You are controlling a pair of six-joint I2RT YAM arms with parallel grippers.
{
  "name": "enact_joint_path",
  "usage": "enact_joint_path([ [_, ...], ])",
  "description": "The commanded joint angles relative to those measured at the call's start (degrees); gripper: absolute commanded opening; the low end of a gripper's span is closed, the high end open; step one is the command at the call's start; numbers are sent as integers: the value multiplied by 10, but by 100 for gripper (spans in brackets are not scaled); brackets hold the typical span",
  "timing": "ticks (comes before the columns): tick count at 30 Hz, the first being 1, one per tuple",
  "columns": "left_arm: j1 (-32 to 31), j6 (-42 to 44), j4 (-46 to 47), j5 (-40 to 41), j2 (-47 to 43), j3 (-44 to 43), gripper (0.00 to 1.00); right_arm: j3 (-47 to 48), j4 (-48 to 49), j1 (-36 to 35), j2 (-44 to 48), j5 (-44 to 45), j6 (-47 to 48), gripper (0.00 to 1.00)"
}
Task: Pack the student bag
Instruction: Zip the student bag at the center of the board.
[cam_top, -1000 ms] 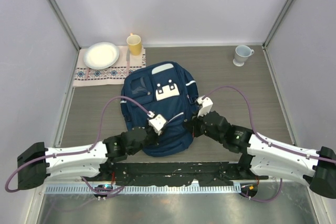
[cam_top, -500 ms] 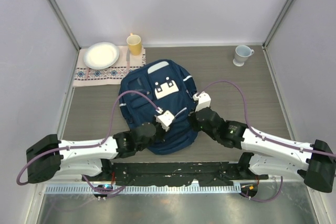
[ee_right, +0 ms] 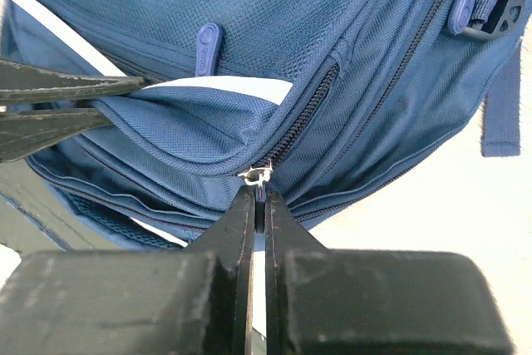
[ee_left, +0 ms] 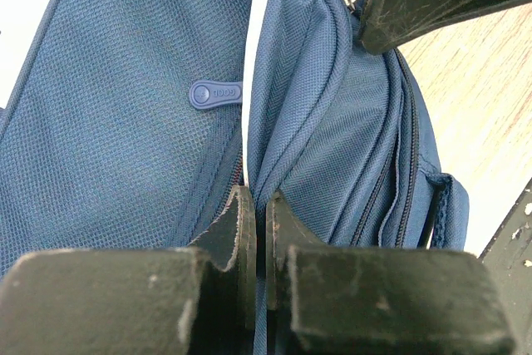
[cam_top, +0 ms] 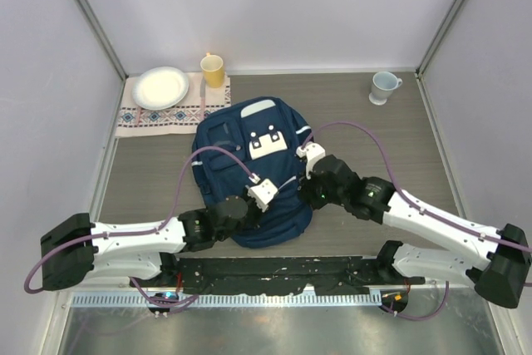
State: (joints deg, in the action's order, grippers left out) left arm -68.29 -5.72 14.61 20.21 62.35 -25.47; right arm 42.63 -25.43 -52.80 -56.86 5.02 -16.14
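Behind the student bag (cam_top: 226, 145): plate (cam_top: 160, 87), maybe cup (cam_top: 213, 70), on cloth (cam_top: 137, 119) left; mug (cam_top: 383, 87) right.
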Motion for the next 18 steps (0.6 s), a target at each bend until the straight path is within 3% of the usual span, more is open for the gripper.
enact_joint_path([
  [1,12,11,-69,51,8,1,0,105,-146,-3,-41,87,6,1],
  [3,12,10,-70,51,6,2,0,114,-155,-3,-61,112,4,1],
  [8,11,11,-67,53,8,2,0,108,-53,-2,-27,-31,-38,1],
  [11,12,13,-67,51,18,-3,0,131,-80,-2,-38,-69,-51,1],
  [15,12,14,-71,48,26,-8,0,138,-148,-2,-53,56,-33,1],
  [18,11,15,-75,41,21,-6,0,122,-166,-2,-61,215,-32,1],
])
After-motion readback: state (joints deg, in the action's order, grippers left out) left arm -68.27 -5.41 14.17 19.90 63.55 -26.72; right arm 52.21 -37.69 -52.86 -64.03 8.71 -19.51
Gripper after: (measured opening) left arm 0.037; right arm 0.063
